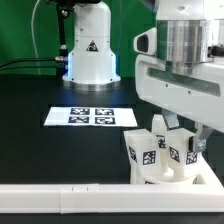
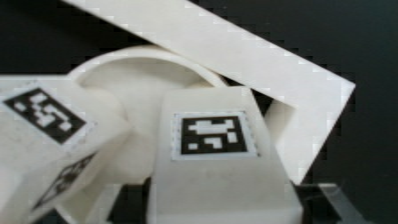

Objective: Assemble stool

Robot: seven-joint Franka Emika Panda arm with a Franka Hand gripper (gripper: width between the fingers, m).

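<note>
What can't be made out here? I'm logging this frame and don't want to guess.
- Gripper: in the exterior view the legs cover one of its fingertips; the wrist view shows only dark finger edges, but they stand apart, so it is partly open.
- Seat: the wrist view shows only a curved rim behind a leg; sockets hidden.
- Rail: cut off by the exterior view's left edge.

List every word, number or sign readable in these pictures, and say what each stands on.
No words or numbers can be read.
Black-and-white square tags: on the stool legs, patterns only.
Four square tags: on the marker board, patterns only.
Black triangle sign: on the robot base, too small to read.
</note>
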